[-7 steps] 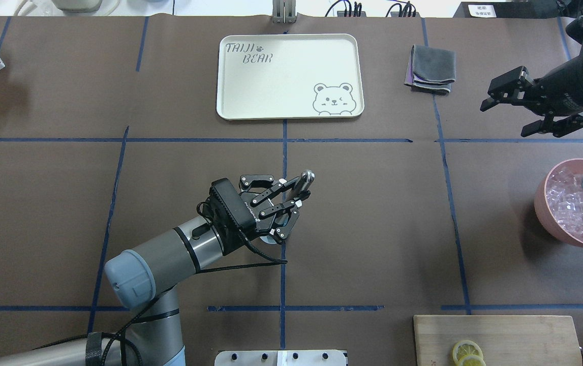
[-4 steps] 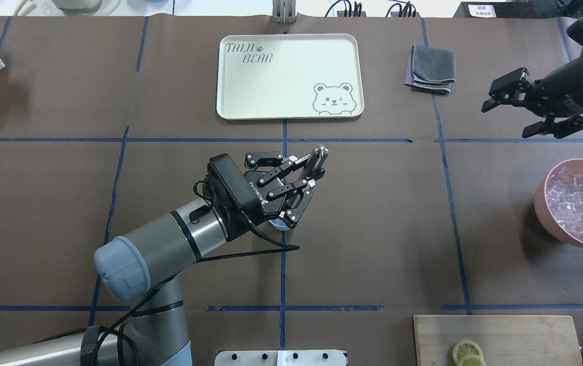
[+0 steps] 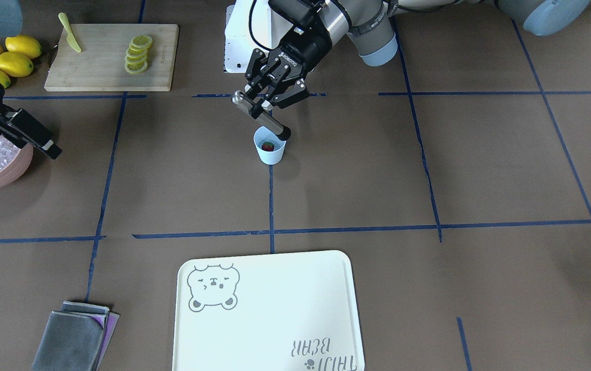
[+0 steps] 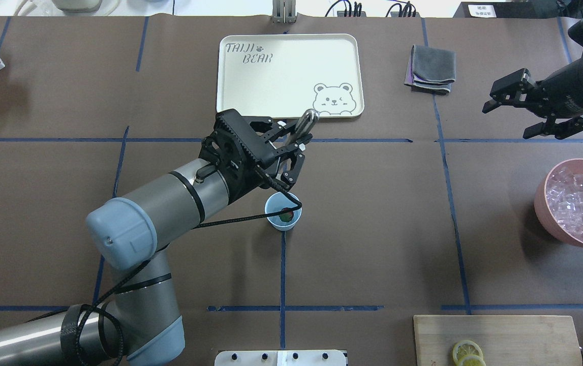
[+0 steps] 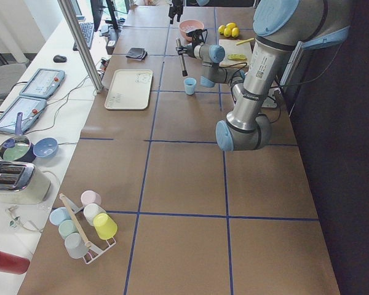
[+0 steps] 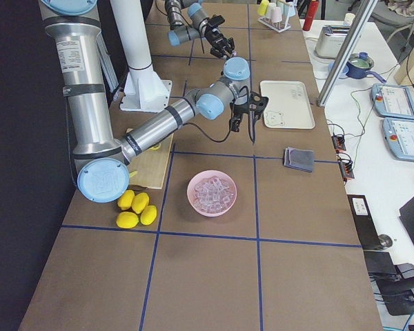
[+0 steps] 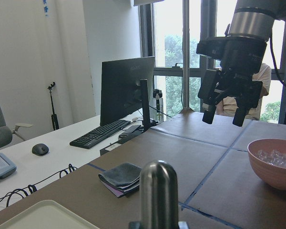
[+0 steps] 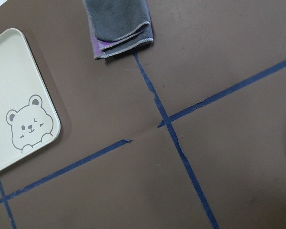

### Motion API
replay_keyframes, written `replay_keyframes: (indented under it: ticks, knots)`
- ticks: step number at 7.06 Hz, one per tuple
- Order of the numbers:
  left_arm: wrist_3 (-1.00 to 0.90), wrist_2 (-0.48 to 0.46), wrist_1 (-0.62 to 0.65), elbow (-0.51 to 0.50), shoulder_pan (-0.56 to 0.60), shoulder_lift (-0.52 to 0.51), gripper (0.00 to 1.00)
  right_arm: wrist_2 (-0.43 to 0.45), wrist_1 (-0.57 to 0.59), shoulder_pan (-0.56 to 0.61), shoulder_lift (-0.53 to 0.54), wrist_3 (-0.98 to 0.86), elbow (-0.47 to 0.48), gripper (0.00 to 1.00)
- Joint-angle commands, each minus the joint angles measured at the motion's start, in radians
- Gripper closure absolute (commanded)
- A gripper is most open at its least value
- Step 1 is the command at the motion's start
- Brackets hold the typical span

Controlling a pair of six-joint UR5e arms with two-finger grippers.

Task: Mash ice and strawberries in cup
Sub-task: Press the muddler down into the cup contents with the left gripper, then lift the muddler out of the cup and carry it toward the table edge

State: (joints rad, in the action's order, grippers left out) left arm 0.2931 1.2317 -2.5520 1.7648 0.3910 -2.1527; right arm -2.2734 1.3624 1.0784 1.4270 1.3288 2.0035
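The pink bowl (image 4: 550, 229) at the counter's right edge holds the ice (image 4: 571, 203), hard, slick cubes likely to skid; the right gripper (image 4: 505, 120) hangs spread open on its far side. The left gripper (image 4: 295, 138) clenches a stiff metal muddler (image 3: 260, 114) mid-shaft, its tip well above and clear of the light, tippable cup (image 3: 269, 154) at centre, where the soft strawberry (image 3: 268, 147) lies.

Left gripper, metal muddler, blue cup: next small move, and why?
Probably carry the tilted silver metal muddler away from the small pale blue plastic cup and set it down: its dark tip is already well clear of the rim, above the dark-red strawberry piece, not pressing it.
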Motion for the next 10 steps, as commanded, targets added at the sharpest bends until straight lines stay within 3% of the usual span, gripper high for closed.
replay_keyframes:
  ticks: [1,2,4,5,7,8,9,10]
  knots:
    - [0.000,0.008,0.203,0.019,0.058,0.010,1.00,0.000,0.000,0.000,0.001,0.001,0.001,0.00]
    - [0.045,0.003,0.240,0.021,0.078,0.017,1.00,0.000,0.000,0.000,0.001,0.001,0.003,0.00]
    - [0.135,0.014,0.572,0.092,0.152,0.085,1.00,0.000,0.000,0.000,0.004,0.003,0.006,0.00]
    - [0.167,0.091,0.626,0.096,0.222,0.153,1.00,0.000,0.000,0.000,0.003,0.003,0.006,0.00]
    - [0.207,0.493,0.636,0.064,0.481,0.281,1.00,0.000,0.000,0.000,0.004,0.003,0.006,0.00]
    - [0.207,0.647,0.650,0.011,0.574,0.322,1.00,0.000,0.000,0.000,0.004,0.001,0.003,0.00]
    - [0.207,0.732,0.697,-0.070,0.642,0.329,1.00,-0.001,0.000,0.000,0.010,-0.003,0.000,0.00]
    - [0.207,0.736,0.713,-0.100,0.663,0.396,1.00,-0.003,-0.008,0.003,0.033,-0.014,0.006,0.00]
